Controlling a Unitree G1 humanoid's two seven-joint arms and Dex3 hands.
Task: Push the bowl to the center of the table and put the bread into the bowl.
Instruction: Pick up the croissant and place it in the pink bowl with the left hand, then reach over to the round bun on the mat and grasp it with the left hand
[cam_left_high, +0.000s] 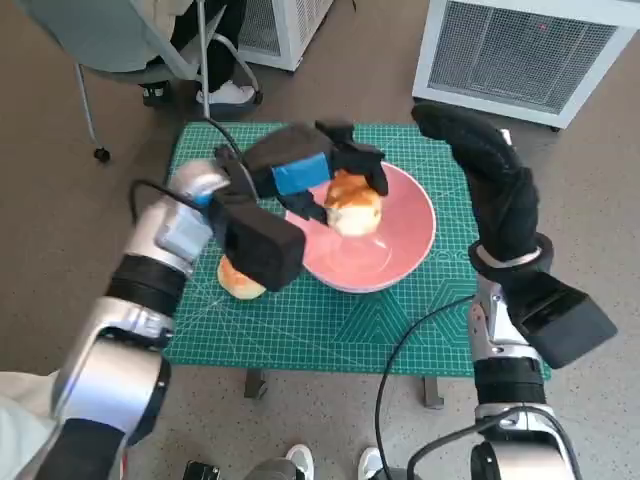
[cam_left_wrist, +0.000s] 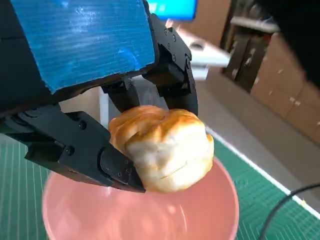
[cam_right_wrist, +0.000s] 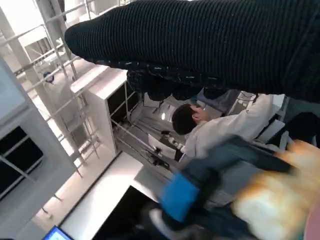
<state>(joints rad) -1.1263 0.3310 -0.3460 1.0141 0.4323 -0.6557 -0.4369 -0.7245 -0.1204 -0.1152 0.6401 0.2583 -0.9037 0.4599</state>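
The left hand (cam_left_high: 335, 170) grasps a bread roll (cam_left_high: 355, 203) between its black fingers (cam_left_wrist: 90, 150), holding it over the pink bowl (cam_left_high: 405, 240) near the middle of the green mat (cam_left_high: 330, 330). A second roll (cam_left_high: 238, 280) lies beside the bowl. The right hand (cam_left_high: 495, 185) is raised beside the bowl, fingers extended, holding nothing.

I see the bowl (cam_left_high: 372, 232) on the tabletop (cam_left_high: 330, 330), near its middle. My left hand (cam_left_high: 318, 172) holds a bread roll (cam_left_high: 355, 205) above the bowl's inside. A second roll (cam_left_high: 238, 280) lies on the tabletop at the bowl's 8 o'clock, just beside it. My right hand (cam_left_high: 495, 185) hangs at the bowl's 3 o'clock, apart from it.
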